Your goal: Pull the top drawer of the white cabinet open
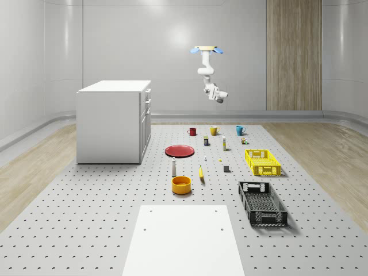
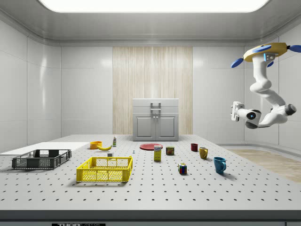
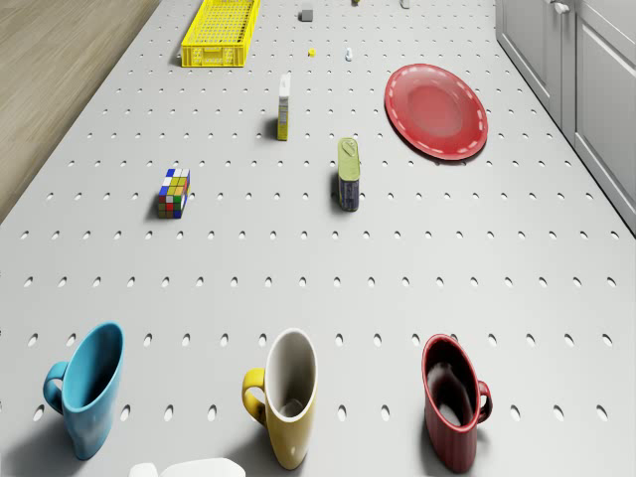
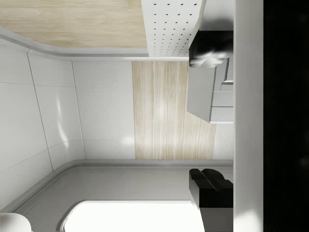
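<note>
A: Cabinet [image 1: 112, 122] sits at the table's far left in the whole-scene view; drone [image 1: 207, 50] hovers high, well apart, above the mugs [image 1: 214, 130].
B: Top drawer [image 2: 155, 103] shut, rigid, probably slides easily. Grab its small handle [image 2: 155, 104].
A: Gripper [image 4: 210, 116]: fingers apart, holding nothing.

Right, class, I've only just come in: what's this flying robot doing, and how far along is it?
A quadrotor drone carrying a white jointed arm hovers high above the far end of the perforated grey table, over the row of mugs. Its end effector hangs in mid-air, well away from the white cabinet and touching nothing. The cabinet's top drawer looks fully closed, so the pull has not begun.
</note>
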### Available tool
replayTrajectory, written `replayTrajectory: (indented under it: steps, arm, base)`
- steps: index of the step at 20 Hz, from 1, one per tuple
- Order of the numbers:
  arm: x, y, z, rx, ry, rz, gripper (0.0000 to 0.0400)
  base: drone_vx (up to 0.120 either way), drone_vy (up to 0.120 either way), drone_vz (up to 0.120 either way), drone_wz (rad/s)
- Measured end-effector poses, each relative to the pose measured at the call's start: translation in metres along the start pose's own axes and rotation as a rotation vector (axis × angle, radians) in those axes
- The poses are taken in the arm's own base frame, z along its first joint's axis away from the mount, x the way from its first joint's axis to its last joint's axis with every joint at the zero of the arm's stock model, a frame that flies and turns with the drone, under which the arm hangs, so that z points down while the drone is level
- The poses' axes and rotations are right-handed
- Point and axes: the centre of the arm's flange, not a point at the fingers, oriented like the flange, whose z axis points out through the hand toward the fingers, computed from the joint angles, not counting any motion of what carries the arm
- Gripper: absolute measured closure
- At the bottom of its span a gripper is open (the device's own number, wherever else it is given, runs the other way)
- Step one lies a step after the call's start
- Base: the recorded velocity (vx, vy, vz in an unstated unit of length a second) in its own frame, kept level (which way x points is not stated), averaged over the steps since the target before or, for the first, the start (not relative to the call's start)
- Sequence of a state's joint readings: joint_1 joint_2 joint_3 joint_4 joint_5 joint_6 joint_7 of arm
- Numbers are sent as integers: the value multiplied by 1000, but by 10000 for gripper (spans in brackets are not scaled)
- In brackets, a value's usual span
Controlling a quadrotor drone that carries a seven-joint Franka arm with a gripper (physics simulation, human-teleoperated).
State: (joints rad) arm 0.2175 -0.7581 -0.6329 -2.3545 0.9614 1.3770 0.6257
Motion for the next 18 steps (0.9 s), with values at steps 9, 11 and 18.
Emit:
replayTrajectory:
  steps: [9,11,18]
  arm:
    - [9,8,1,89,-90,0,95]
    - [9,9,1,96,-97,0,95]
    - [11,10,1,107,-108,1,95]
  base:
    - [120,-120,120,0]
    - [120,-120,120,0]
    - [120,-120,103,0]
